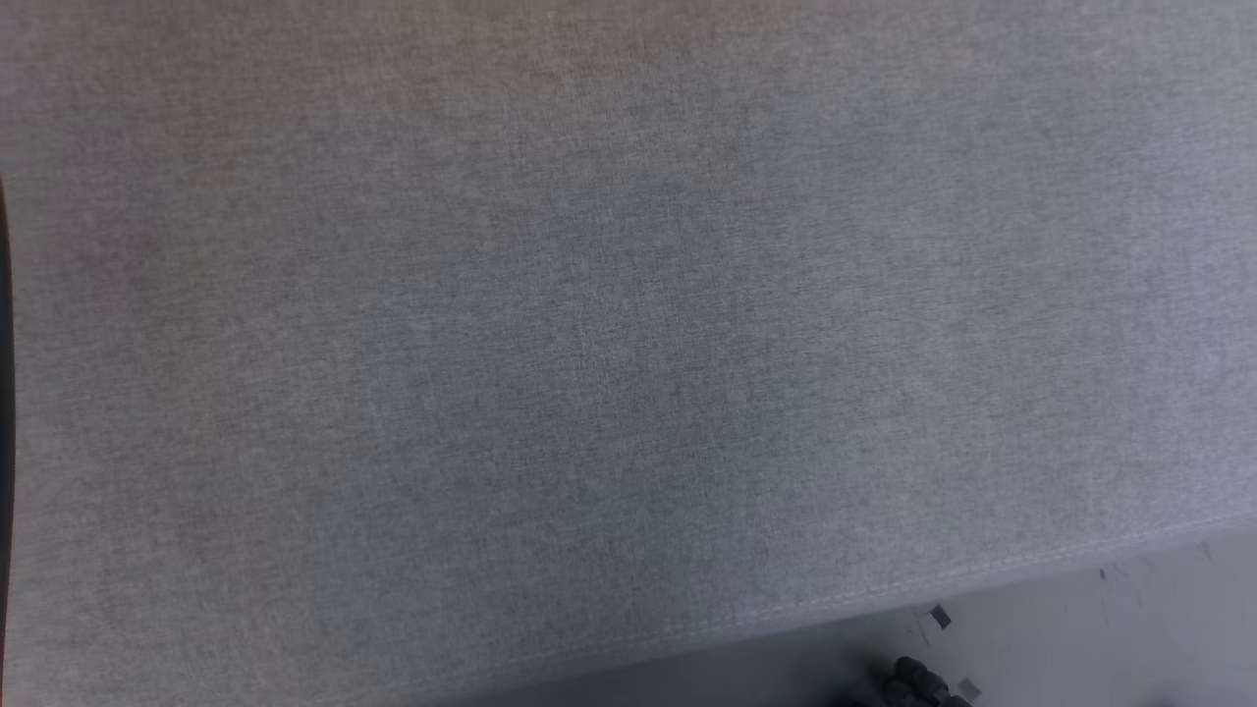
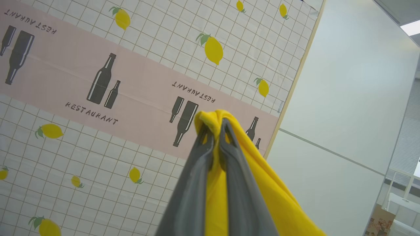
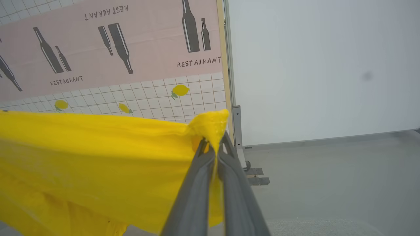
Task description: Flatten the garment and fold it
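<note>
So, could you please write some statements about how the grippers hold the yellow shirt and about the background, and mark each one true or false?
1. The left gripper is shut on the garment. True.
2. The right gripper is open and holds nothing. False: it is shut on a bunched edge of the garment.
3. The garment lies folded on the grey fabric surface. False: both grippers hold it up in the air.
4. The screen behind is printed with lemons and bottles. True.
5. The pink band on it reads KITCHEN. False: it reads RESTAURANT.
</note>
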Controlling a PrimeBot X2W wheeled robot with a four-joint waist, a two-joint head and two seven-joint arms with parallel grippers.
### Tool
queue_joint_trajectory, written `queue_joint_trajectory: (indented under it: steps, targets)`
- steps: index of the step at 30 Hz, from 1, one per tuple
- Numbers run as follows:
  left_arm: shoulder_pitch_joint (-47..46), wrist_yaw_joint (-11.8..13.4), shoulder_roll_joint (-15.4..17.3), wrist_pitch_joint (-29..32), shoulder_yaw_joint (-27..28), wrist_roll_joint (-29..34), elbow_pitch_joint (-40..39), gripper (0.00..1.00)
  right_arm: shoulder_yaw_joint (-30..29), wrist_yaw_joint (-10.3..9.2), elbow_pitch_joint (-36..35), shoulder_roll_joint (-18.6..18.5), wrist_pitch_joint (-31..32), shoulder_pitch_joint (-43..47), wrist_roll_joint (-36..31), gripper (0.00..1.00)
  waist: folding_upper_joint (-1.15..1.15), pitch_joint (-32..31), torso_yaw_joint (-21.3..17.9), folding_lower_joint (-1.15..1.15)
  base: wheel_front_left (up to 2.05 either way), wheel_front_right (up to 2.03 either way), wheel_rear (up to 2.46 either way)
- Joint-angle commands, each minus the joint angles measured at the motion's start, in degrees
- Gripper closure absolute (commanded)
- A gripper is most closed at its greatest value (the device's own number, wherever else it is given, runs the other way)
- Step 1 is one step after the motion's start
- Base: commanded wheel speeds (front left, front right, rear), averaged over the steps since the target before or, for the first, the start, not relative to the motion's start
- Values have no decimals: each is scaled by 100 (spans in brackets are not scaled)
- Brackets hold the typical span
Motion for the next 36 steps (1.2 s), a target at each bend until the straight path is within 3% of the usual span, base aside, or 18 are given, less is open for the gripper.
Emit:
queue_joint_trajectory:
  steps: [1,6,12,19,23,28,36]
  targets:
    - [-111,-48,-19,-62,29,-19,71,100,-10,19,92,10,-80,-68,79,100,0,137,0,-1,0,0,0]
    - [-6,-222,22,-143,72,-153,397,100,85,19,340,-16,-255,42,286,100,0,250,98,-1,0,0,0]
    - [833,-557,188,-284,164,-370,700,100,496,19,408,-177,-516,809,767,100,0,35,336,-1,0,0,0]
    - [2409,-1087,273,-581,323,-754,769,100,1048,19,59,-503,-1028,2431,1561,100,0,-930,686,-1,0,0,0]
    - [3680,-1217,270,-618,366,-938,336,100,1266,19,-307,-669,-1266,3632,1986,100,0,-1598,830,-1,0,0,0]
    - [5591,-1040,245,-549,391,-1022,-649,100,1292,19,-875,-831,-1445,5207,2253,100,0,-2231,949,-1,0,0,0]
    - [8792,-232,230,15,558,-1133,-2319,100,1161,19,-1602,-850,-1159,7579,2101,100,0,-2809,908,-1,0,0,0]
